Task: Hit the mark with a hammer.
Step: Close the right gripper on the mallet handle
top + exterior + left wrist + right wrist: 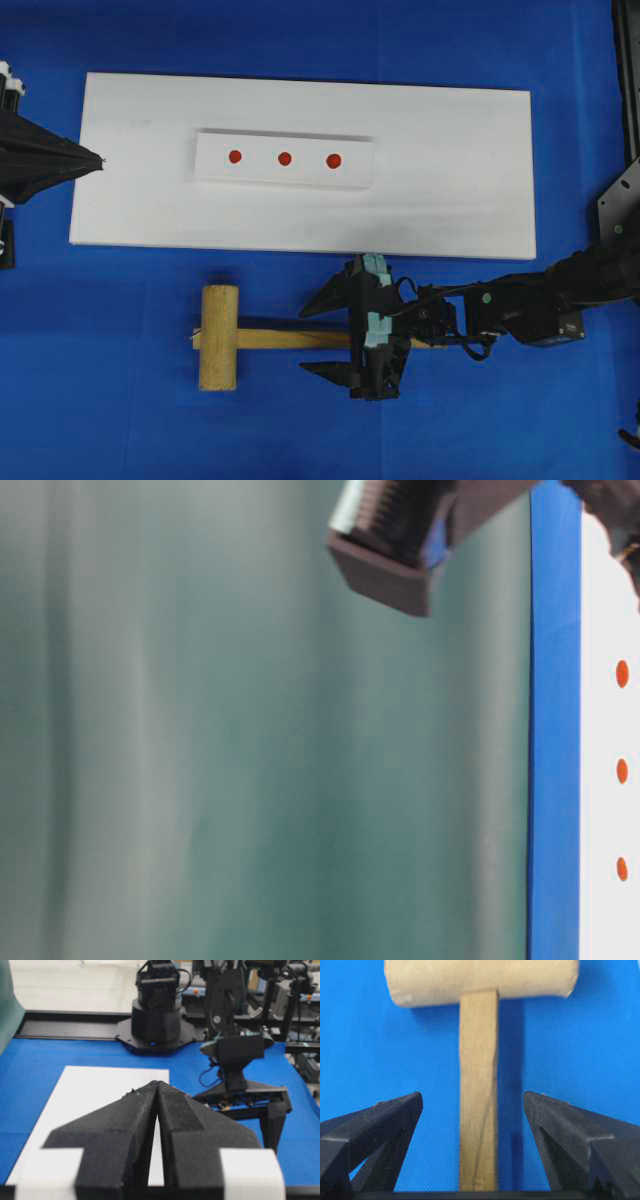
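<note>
The hammer [235, 337], a light-wood mallet, lies on the blue cloth in front of the white board [450, 180]. Its head points left and its handle [478, 1090] runs right. My right gripper [318, 338] is open, with one finger on each side of the handle and a gap on both sides; it also shows in the right wrist view [473, 1102]. Three red marks [284, 158] sit in a row on a raised white strip on the board. My left gripper [98, 160] is shut and empty at the board's left edge; it also shows in the left wrist view [157, 1083].
The right arm [530, 305] reaches in from the right over the blue cloth [120, 420]. In the table-level view a green curtain [250, 780] fills most of the frame. The other arm's base [157, 1020] stands beyond the board in the left wrist view.
</note>
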Controlling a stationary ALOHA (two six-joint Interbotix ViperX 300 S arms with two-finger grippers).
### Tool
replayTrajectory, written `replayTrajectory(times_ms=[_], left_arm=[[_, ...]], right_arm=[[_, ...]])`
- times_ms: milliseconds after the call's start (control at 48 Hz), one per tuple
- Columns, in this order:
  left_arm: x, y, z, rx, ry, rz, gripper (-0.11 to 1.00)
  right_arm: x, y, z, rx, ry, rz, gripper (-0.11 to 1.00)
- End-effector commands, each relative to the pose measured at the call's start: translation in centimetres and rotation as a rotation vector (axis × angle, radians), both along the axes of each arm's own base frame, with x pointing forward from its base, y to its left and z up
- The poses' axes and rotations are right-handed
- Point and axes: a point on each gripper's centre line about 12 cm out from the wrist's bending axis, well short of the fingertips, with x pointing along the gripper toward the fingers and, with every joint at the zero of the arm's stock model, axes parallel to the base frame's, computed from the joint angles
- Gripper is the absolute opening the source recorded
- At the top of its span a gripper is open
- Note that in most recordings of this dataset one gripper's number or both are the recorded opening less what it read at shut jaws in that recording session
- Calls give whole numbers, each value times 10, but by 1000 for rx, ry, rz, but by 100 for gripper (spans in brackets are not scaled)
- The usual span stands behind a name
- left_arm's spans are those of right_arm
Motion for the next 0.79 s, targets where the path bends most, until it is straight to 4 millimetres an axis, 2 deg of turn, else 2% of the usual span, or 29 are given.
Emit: replayTrajectory(times_ms=[0,229,313,375,521,605,771], left_arm=[[2,0,3,-2,-6,0,0],[1,0,3,-3,-5,0,0],[1,0,3,-2,-6,0,0],[1,0,3,-3,-3,2,0],[1,0,3,-3,0,0,0],[1,0,2,-2,3,0,0],[0,0,2,-2,8,0,0]], right_arm=[[7,4,6,10,-12,5,90],[7,5,-2,5,11,7,89],[6,5,-2,2,12,9,84],[6,5,-2,-3,13,12,73],[6,5,-3,-18,26,24,31],[6,5,-2,-16,28,24,12],[9,4,10,-6,-1,21,10]])
